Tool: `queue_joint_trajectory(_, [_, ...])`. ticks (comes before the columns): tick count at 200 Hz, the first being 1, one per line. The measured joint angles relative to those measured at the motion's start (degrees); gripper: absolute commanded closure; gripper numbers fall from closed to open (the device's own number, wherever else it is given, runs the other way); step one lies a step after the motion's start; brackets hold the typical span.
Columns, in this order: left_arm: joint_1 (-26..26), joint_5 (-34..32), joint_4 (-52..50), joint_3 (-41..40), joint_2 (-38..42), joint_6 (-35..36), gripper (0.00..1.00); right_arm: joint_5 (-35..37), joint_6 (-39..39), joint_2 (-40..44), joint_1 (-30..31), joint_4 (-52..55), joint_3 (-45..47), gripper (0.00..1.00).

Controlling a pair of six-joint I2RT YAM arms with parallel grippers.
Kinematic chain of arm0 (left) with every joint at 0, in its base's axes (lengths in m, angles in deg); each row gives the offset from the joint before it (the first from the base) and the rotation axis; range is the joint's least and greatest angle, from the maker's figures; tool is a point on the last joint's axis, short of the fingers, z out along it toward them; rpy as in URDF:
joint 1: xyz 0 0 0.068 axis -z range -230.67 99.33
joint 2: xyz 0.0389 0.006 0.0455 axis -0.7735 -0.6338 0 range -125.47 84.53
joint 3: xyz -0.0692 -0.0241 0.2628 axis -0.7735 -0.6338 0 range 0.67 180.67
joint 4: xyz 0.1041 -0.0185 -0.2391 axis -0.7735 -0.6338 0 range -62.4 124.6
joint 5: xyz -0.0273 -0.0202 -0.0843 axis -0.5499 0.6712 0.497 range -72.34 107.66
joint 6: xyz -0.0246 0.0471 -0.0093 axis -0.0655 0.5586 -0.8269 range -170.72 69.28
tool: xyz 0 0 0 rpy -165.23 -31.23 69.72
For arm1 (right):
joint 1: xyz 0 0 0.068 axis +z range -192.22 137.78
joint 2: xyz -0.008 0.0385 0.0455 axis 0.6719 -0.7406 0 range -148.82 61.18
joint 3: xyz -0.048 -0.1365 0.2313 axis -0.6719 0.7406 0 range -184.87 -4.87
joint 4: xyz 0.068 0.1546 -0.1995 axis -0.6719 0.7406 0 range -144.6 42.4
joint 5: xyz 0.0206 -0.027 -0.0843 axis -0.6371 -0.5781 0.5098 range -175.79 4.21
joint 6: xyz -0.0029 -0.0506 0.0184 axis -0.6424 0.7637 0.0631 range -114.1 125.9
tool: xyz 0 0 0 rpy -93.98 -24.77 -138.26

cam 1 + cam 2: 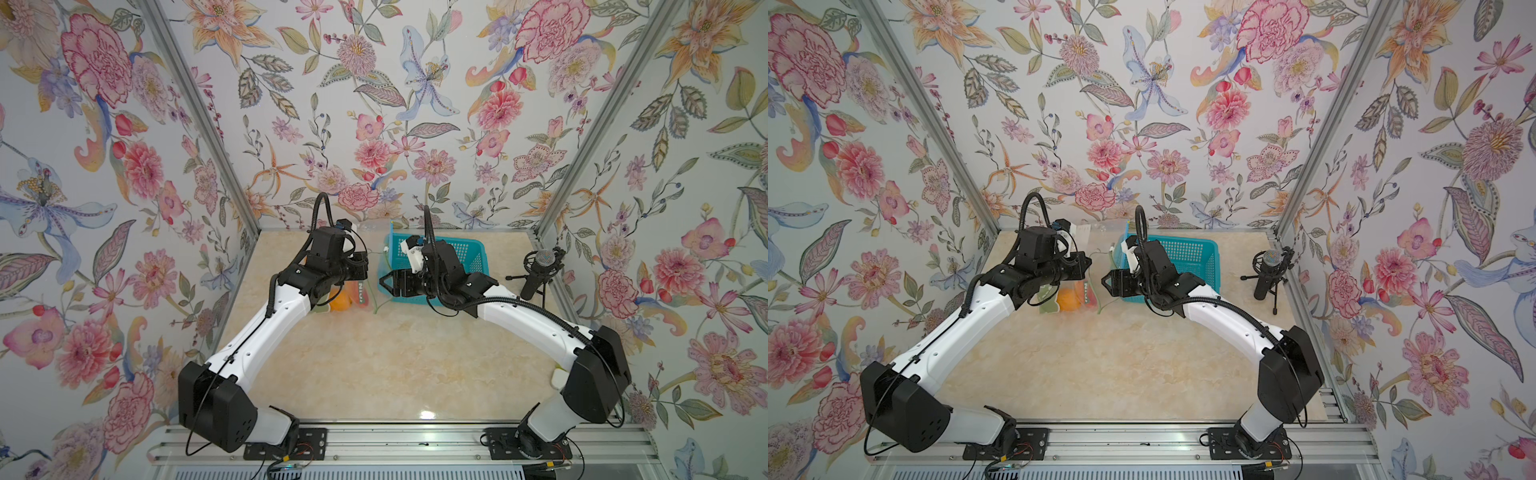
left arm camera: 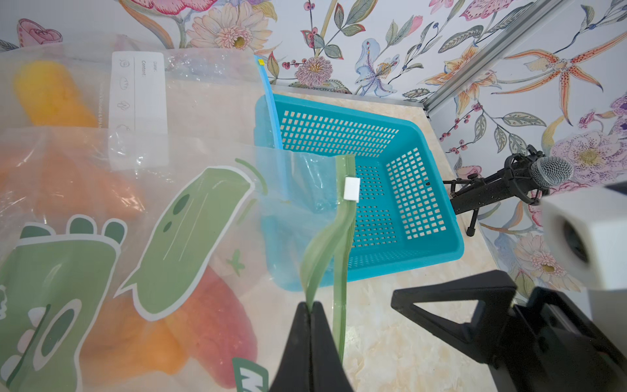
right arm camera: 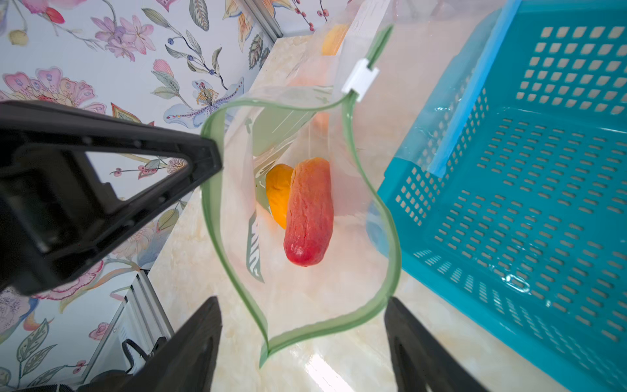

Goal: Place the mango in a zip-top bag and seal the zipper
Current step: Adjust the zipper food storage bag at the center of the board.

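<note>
**Step in hand: sealing.** The mango (image 3: 308,210) lies inside the bag (image 3: 305,288), whose green rim (image 3: 395,258) gapes open. Insertion looks complete and zipping not yet begun. The left gripper (image 2: 310,310) is clenched on the rim. The right gripper (image 3: 302,302), spread and empty, sits at the bag's 3 o'clock in both top views. The next move probably calls for the right gripper pinching the rim's 6 o'clock end, leaving the slider at 12 o'clock.

white write-on panel (image 2: 138,108) on the rear clear bag (image 2: 210,85) reads "date:" and "content:", printed sideways, with a column of small icons next to them. front zip bag (image 2: 190,220) carries a green patch (image 2: 249,376) with white letters; they seem to read "mini". nothing else legible.
</note>
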Motion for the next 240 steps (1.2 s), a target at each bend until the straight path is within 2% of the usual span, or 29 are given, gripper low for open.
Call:
queue_joint_trajectory(18, [0.0, 0.0, 0.1, 0.0, 0.0, -0.2, 1.0, 1.2, -3.0, 5.1, 1.8, -2.4, 5.1, 0.22])
queue_joint_trajectory(36, [0.0, 0.0, 0.3, 0.2, 0.0, -0.4, 1.0, 1.5, -5.9, 6.3, 4.4, -6.1, 8.6, 0.21])
queue_joint_trajectory(70, [0.0, 0.0, 1.1, 0.9, -0.1, -0.9, 1.0, 1.6, -10.0, 2.2, 8.5, -10.6, 11.6, 0.21])
queue_joint_trajectory(129, [0.0, 0.0, 2.1, 1.4, -0.3, -1.8, 1.0, 5.3, -12.9, -5.2, 8.8, -17.6, 11.5, 0.27])
queue_joint_trajectory(145, [0.0, 0.0, 2.4, 1.4, -0.3, -2.2, 1.0, 6.9, -12.4, -7.8, 8.8, -18.0, 9.2, 0.35])
queue_joint_trajectory(157, [0.0, 0.0, 2.5, 1.4, -0.3, -2.4, 1.0, 8.2, -11.7, -9.4, 8.6, -18.2, 7.3, 0.48])
queue_joint_trajectory(182, [0.0, 0.0, 2.5, 1.4, -0.3, -2.8, 1.0, 11.0, -10.5, -10.2, 7.9, -18.8, 5.8, 0.67])
queue_joint_trajectory(215, [0.0, 0.0, 2.9, 1.4, -0.3, -3.1, 1.0, 13.2, -6.8, -10.2, 6.7, -19.5, 5.2, 0.99])
queue_joint_trajectory(234, [0.0, 0.0, 2.9, 1.4, -0.3, -3.2, 1.0, 13.2, -3.0, -9.8, 6.2, -19.3, 5.1, 1.0])
queue_joint_trajectory(240, [0.0, 0.0, 2.9, 1.4, -0.3, -3.2, 0.93, 13.1, -1.4, -9.4, 6.1, -18.9, 5.1, 1.0])
